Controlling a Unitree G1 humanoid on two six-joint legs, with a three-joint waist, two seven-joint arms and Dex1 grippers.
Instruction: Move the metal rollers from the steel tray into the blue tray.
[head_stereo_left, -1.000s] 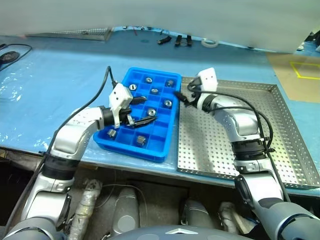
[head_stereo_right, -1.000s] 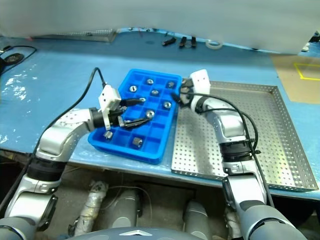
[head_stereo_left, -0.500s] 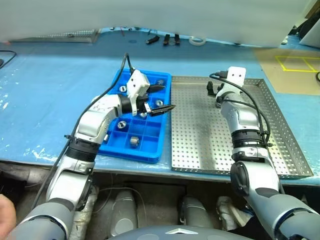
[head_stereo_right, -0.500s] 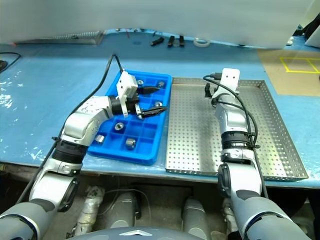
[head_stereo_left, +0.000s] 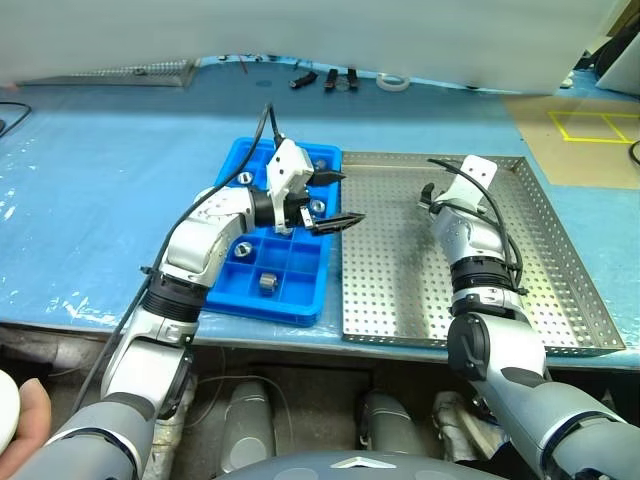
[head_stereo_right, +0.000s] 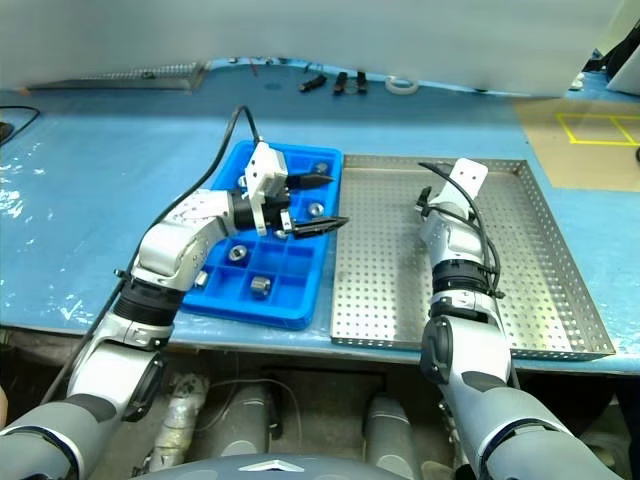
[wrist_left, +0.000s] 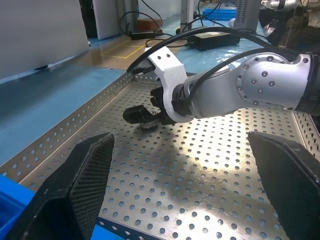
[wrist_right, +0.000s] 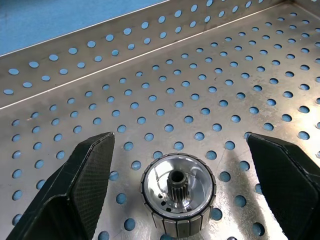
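From the head camera, the blue tray (head_stereo_left: 285, 240) lay on the blue table covering (head_stereo_left: 100, 200), its long side just beside the steel tray (head_stereo_left: 560, 270). Several metal rollers (head_stereo_left: 267, 283) sat one to a compartment in the blue tray. The left gripper (head_stereo_left: 338, 198) hung over the blue tray's right edge, pointing toward the steel tray, its two black fingers spread wide with nothing between them. The right gripper (head_stereo_left: 430, 195) was low over the far part of the steel tray.

From the left wrist camera, the left gripper's fingers (wrist_left: 85, 175) stood far apart and empty over the perforated floor (a corner of blue tray at the edge). Across the steel tray, the right gripper (wrist_left: 142, 116) reached down close to the floor, a small shiny piece right at its tip.

From the right wrist camera, one roller (wrist_right: 177, 192) stood on end on the steel tray's floor, a toothed hub in its centre hole. It sat between the right gripper's widely parted fingers (wrist_right: 87, 180), touched by neither.
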